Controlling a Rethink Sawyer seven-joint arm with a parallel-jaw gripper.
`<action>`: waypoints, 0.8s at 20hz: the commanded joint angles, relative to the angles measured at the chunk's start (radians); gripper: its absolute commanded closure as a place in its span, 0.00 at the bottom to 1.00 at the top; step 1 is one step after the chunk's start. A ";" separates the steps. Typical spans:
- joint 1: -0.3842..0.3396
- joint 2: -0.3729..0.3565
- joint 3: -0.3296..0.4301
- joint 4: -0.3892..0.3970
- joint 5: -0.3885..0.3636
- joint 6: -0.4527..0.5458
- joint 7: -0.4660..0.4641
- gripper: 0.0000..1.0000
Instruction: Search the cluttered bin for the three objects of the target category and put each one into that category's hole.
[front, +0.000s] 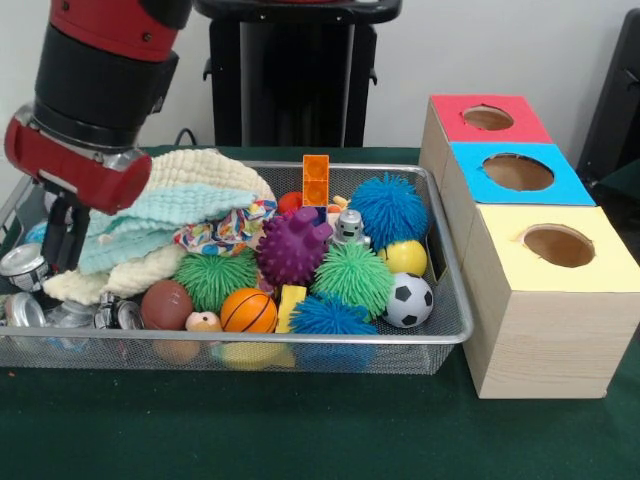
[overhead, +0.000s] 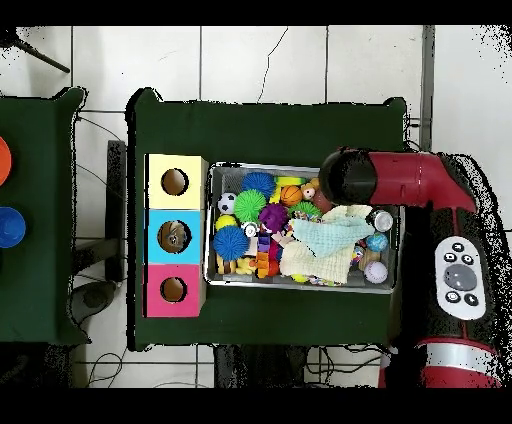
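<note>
A: Where does the wide shallow basket of silver wire mesh (front: 440, 335) stand?

B: On the dark green table (front: 300, 430), just beside a row of three pale wooden boxes. In the front view the bin's right end is next to the yellow-topped box (front: 590, 262); behind that come the blue-topped box (front: 560, 180) and the red-topped box (front: 520, 125), each with a round hole in its lid.

A: And the red and black arm (front: 95, 90)?

B: It comes down over the bin's left end in the front view. Its claw (front: 62, 235) is a dark piece reaching down beside a heap of folded cloths, a cream knitted one (front: 215, 170) above a pale blue one (front: 175, 215). The claw is closed, but I cannot tell whether it grips anything.

A: What fills the bin?

B: At the left, by the claw, shiny silver cans (front: 22, 265). In the middle, a purple knobbly ball (front: 292, 248), two green spiky rubber balls (front: 355, 275), a blue spiky ball (front: 390, 208) behind, another blue one (front: 330, 315) in front. An orange plastic brick (front: 316, 180) stands upright at the back, with a small grey toy robot (front: 349, 227) near it.

A: Any sports balls?

B: A small orange basketball (front: 248, 310), a brown football (front: 166, 303), a black-and-white football (front: 408, 300) and a plain yellow ball (front: 407, 257) touching it from behind.
</note>
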 joint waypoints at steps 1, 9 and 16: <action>-0.064 0.009 0.079 0.122 0.066 0.071 -0.077 1.00; -0.099 0.082 0.119 0.088 0.132 0.084 -0.104 1.00; -0.143 0.093 0.174 0.158 0.193 0.070 -0.098 1.00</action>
